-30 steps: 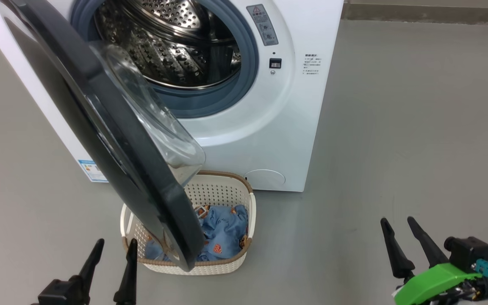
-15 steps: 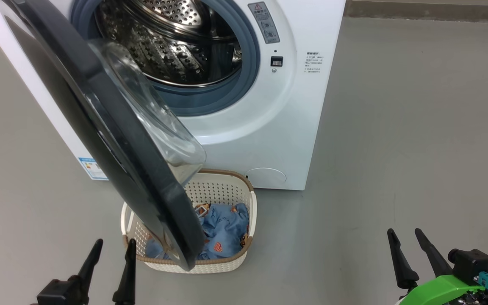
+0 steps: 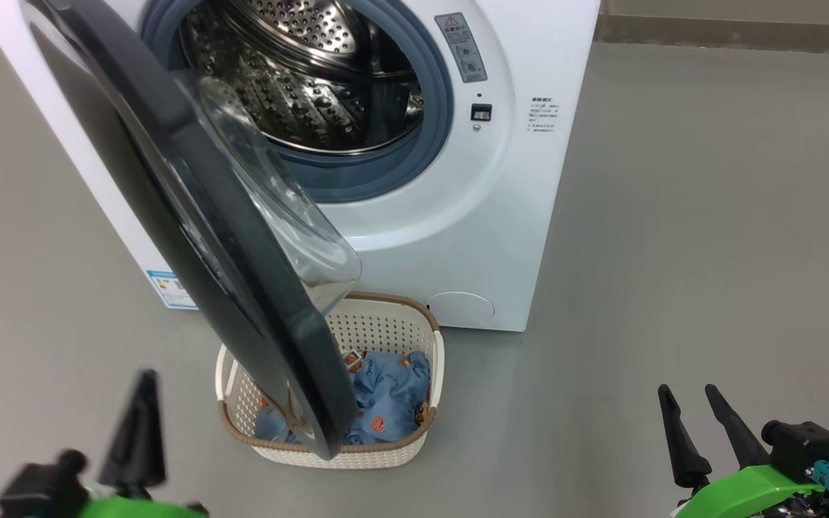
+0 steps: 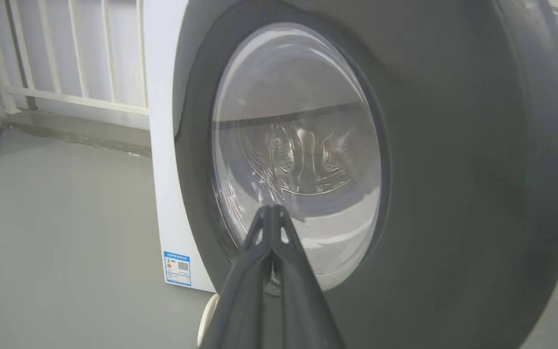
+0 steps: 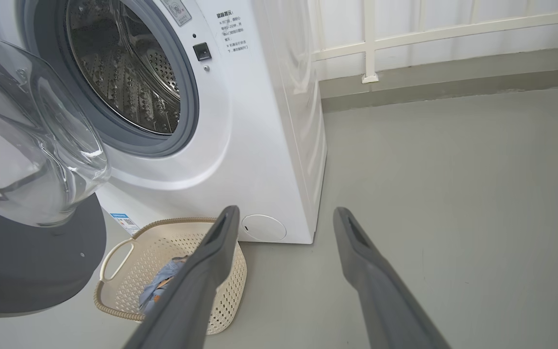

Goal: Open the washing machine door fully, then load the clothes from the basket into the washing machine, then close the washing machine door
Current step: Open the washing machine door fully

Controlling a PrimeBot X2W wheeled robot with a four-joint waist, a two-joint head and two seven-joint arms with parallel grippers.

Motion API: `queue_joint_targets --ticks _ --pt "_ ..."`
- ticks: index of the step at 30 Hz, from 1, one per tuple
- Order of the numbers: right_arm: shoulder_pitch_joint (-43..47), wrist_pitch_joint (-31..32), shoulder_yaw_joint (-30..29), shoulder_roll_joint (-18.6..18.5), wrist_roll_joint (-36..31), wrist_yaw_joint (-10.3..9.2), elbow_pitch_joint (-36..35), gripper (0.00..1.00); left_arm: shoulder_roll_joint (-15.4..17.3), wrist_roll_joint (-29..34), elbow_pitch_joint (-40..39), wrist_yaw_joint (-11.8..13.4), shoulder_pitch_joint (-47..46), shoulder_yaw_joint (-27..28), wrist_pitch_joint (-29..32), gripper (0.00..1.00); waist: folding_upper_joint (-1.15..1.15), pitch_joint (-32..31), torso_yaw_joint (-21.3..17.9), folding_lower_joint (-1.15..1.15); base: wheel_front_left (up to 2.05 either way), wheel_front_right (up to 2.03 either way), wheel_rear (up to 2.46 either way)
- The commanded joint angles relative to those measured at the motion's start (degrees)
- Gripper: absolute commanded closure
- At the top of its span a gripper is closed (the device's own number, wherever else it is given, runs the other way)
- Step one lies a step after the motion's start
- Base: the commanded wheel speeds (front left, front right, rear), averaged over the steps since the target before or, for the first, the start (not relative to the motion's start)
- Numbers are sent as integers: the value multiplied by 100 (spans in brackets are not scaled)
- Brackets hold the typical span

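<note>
Since a second ago my left jaws have gone from apart to closed, the two dark fingers (image 4: 242,291) pressed together tip to tip on nothing. That arm has also swung, so they show blurred at the lower left of the head view. They point at the outer face of the washing machine door (image 4: 453,169), tips seen against its glass centre; whether they touch it I cannot tell. My right jaws stand wide apart and empty, fingers (image 5: 371,271) hanging over the grey floor (image 5: 453,169) to the right of the washing machine (image 3: 458,237). The door hangs partly open, its black rim leaning out over the basket (image 3: 378,327), which sits on the floor just before the machine's front. The clothes (image 3: 389,392), blue with orange prints, lie bunched in the basket. Behind the door the steel drum (image 3: 299,86) shows within its grey-blue gasket (image 3: 440,108).
</note>
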Motion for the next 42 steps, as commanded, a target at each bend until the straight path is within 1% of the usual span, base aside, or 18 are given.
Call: queue_joint_targets --ticks 1,5,7,8,11,13,16,19,22,24,25,26,27,29,36,42 --pt "44 -69 100 -33 -70 9 -154 0 37 -32 -295 -15 -304 247 -37 100 0 -4 12 0 0 0 0" --pt "67 -69 63 -28 -84 9 -191 0 -26 -53 -976 -6 -367 327 -37 100 0 -8 47 0 0 0 0" --pt "69 -69 58 -30 -99 9 -207 0 -42 -25 -1370 20 -390 227 -37 100 0 0 53 0 0 0 0" --pt "62 -69 56 -30 -108 9 -223 0 -49 29 -1780 69 -400 66 -37 100 0 7 53 0 0 0 0" --pt "47 -69 48 -21 -116 9 -252 0 -53 94 -2368 168 -396 -287 -37 100 0 29 42 0 0 0 0" --pt "37 -69 48 -16 -120 9 -263 0 -53 179 -2609 172 -369 -625 -37 100 0 40 33 0 0 0 0" --pt "25 -69 65 -11 -120 9 -268 0 -54 280 -2745 148 -345 -1182 -37 100 0 54 19 0 0 0 0" --pt "21 -69 83 1 -117 9 -276 0 -54 321 -2567 129 -359 -1671 -25 100 0 71 6 0 0 0 0" --pt "8 -69 128 17 -120 9 -276 0 -55 254 -2204 135 -404 -2069 1 100 0 90 -21 0 0 0 0" --pt "-7 -69 162 26 -119 9 -274 0 -55 244 -1887 157 -452 -2265 20 100 0 102 -42 0 0 0 0" --pt "-7 -69 162 26 -119 9 -274 0 -55 244 -1887 157 -452 -2265 20 100 0 102 -42 0 0 0 0" --pt "-18 -69 180 29 -115 9 -270 0 -55 146 -1740 181 -472 -2341 17 100 0 111 -52 0 0 0 0" --pt "-43 -69 210 31 -106 9 -268 0 -55 64 -1418 220 -539 -2446 14 100 0 124 -69 0 0 0 0" --pt "-55 -69 219 31 -103 9 -269 0 -55 -24 -1266 239 -571 -2480 10 100 0 131 -75 0 0 0 0" --pt "-93 -69 218 32 -98 9 -283 0 -55 -333 -142 322 -909 -2547 -13 100 0 137 -95 0 0 0 0" --pt "-93 -69 227 28 -95 9 -290 0 -55 -584 346 407 -1158 -2467 -32 100 0 152 -103 0 0 0 0"
